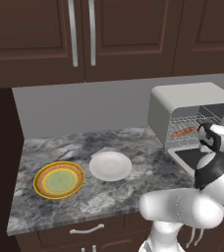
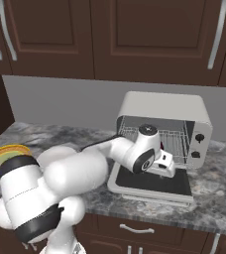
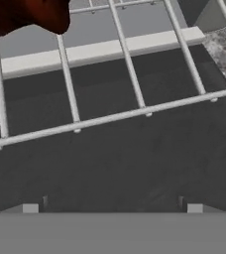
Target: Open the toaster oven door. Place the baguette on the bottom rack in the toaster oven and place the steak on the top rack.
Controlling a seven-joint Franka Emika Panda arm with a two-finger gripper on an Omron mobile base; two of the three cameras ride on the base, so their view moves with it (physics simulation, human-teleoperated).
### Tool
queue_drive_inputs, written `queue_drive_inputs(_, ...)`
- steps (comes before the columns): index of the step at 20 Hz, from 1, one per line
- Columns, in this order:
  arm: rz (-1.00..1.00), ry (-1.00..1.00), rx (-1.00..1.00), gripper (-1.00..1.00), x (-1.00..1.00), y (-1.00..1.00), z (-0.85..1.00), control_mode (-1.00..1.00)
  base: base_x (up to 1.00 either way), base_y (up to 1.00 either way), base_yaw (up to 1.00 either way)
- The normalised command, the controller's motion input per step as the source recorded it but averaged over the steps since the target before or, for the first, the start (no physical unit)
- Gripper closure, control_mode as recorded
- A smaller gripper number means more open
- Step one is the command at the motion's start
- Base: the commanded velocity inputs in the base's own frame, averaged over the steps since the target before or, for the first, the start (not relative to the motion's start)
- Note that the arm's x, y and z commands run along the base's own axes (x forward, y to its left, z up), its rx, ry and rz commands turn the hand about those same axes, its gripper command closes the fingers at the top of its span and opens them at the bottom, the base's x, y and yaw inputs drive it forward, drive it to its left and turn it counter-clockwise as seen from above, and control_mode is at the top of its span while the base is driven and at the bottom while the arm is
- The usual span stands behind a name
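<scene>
The toaster oven is sitting at the 3 o'clock side of the left base view with the toaster oven door lying folded down flat on the granite counter, which is leaving the cavity open for loading. The baguette is lying lengthwise on the bottom rack, so that half of the task looks done. In the hand view the steak is showing at 11 o'clock as a dark reddish lump resting on the wire bars of what is likely the top rack; the camera is looking down through those bars at the dark door glass below. The gripper is hanging just in front of the oven mouth, above the lowered door, and its fingertips are standing spread wide apart with nothing between them, which suits a hand that is letting the meat lie free on the shelf. Judging from this, both foods are sitting in the oven and the arm is probably needing only to clear the opening without catching the rack wires. At 7 o'clock in the left base view a yellow-rimmed plate and a white plate are lying bare, side by side.
</scene>
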Motion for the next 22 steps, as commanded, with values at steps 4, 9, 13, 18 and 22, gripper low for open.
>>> queue_drive_inputs(4, 0.05, 0.05, 0.12, -1.00, 0.31, -0.08, -0.17, -1.00, 0.00, 0.00, 0.00)
queue_drive_inputs(9, -0.06, 0.00, 0.02, -1.00, 0.23, -0.01, -0.17, -1.00, 0.00, 0.00, 0.00)
queue_drive_inputs(13, -0.10, 0.00, 0.00, -1.00, 0.16, 0.00, -0.25, -1.00, 0.00, 0.00, 0.00)
queue_drive_inputs(18, -0.21, 0.00, -0.01, -1.00, 0.10, 0.00, -0.20, -1.00, 0.00, 0.00, 0.00)
queue_drive_inputs(22, -0.20, 0.00, 0.00, -1.00, 0.35, 0.00, -0.14, -1.00, 0.00, 0.00, 0.00)
